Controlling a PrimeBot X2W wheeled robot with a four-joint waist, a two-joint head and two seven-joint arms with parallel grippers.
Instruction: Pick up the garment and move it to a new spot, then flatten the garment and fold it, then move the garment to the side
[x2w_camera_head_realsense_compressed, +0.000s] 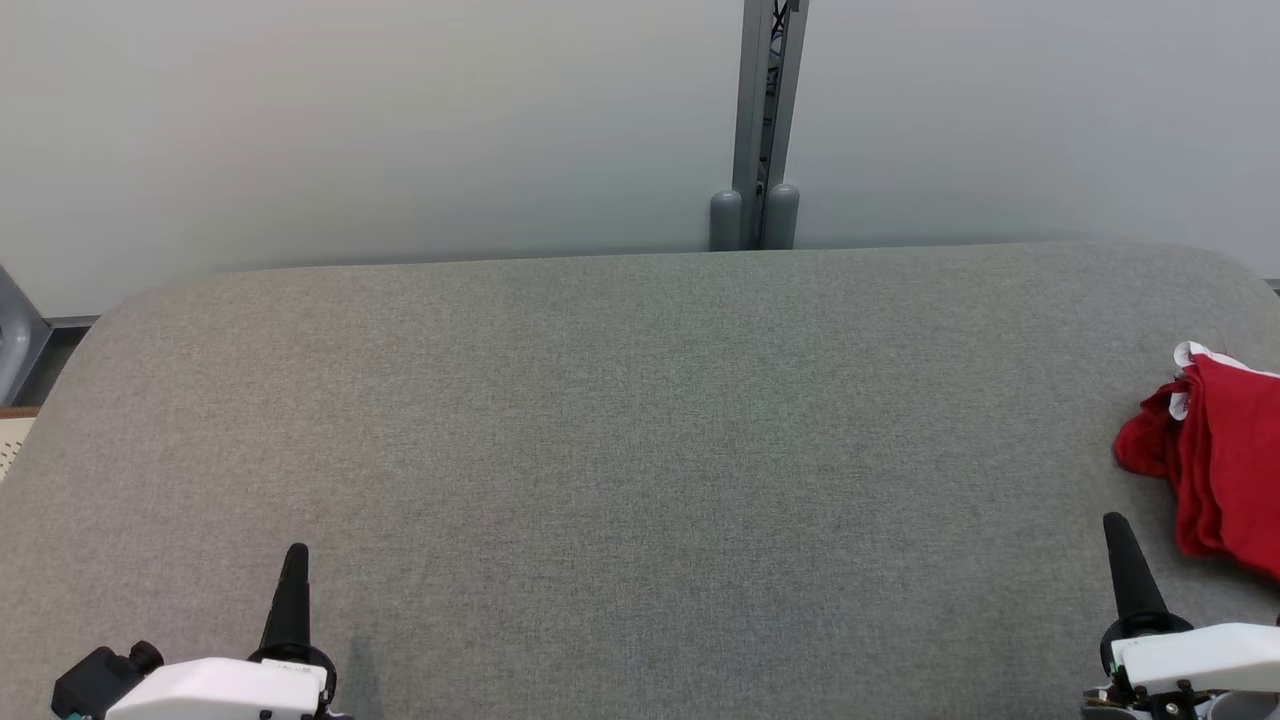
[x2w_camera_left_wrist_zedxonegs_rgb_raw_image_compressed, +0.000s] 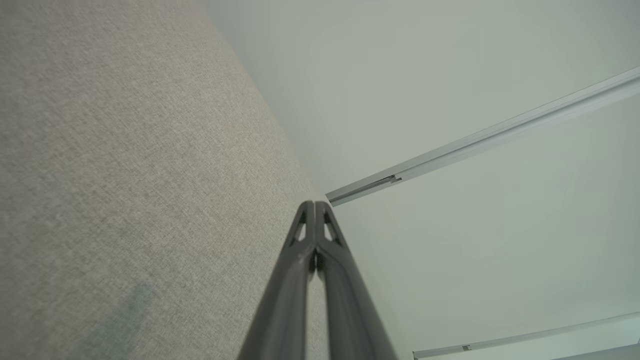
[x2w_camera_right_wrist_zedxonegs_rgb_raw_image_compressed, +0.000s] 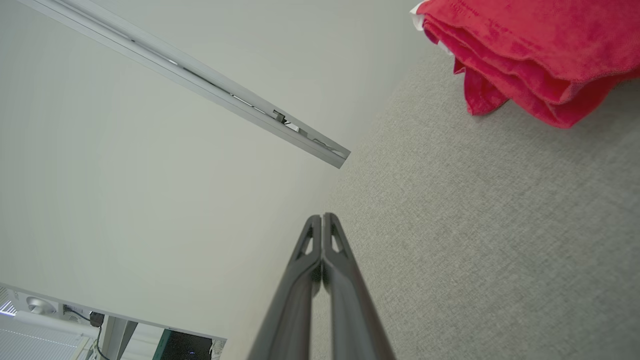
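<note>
One red garment (x2w_camera_head_realsense_compressed: 1220, 470), seemingly folded, on one table (x2w_camera_head_realsense_compressed: 640, 450); left claw (x2w_camera_head_realsense_compressed: 296, 552), right claw (x2w_camera_head_realsense_compressed: 1114, 522) both pressed together.

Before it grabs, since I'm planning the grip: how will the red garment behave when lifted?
The garment is probably floppy: it lies in soft folds, so one pinch may let layers sag open. Pushed on the woven tabletop, it would likely bunch, not slide.

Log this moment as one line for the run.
garment: red, folded, at table right edge | left tool: shut, empty | right tool: shut, empty, beside garment, apart | task: looks done
</note>
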